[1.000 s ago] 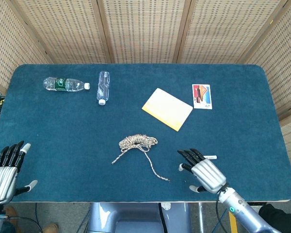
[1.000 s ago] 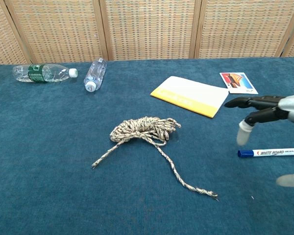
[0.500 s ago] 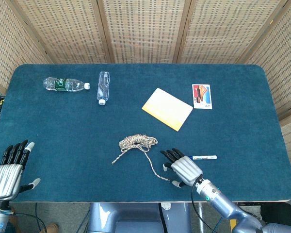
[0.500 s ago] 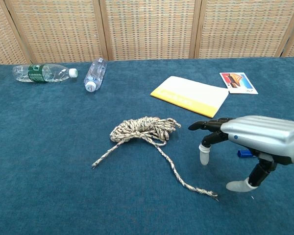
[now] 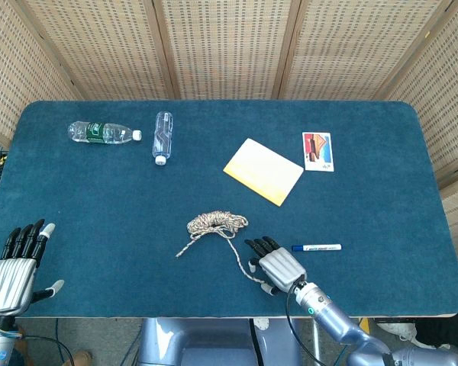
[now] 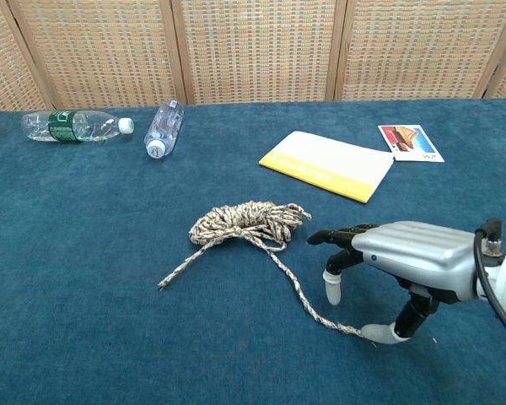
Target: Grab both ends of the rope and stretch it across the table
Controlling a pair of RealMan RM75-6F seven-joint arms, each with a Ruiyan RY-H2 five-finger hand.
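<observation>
The speckled rope [image 5: 216, 223] lies coiled mid-table, also seen as a bundle [image 6: 249, 221] in the chest view. One loose end [image 6: 162, 285] trails to the front left. The other end [image 6: 367, 334] runs to the front right. My right hand [image 5: 278, 267] hovers low over that right tail with its fingers spread, holding nothing. In the chest view the right hand [image 6: 409, 260] has its thumb tip [image 6: 379, 333] down on the cloth, right beside the rope's end. My left hand [image 5: 14, 263] is open at the table's front left edge, far from the rope, and only the head view shows it.
Two clear bottles [image 5: 101, 133] [image 5: 162, 136] lie at the back left. A yellow notebook [image 5: 263, 171] and a picture card [image 5: 317, 151] lie at the back right. A whiteboard marker [image 5: 317, 248] rests just right of my right hand. The table's front edge [image 5: 214, 316] is close.
My right hand has slid left past the marker, from the front right to the rope's right tail, and its thumb has come down by the rope's end. The left hand barely moved.
</observation>
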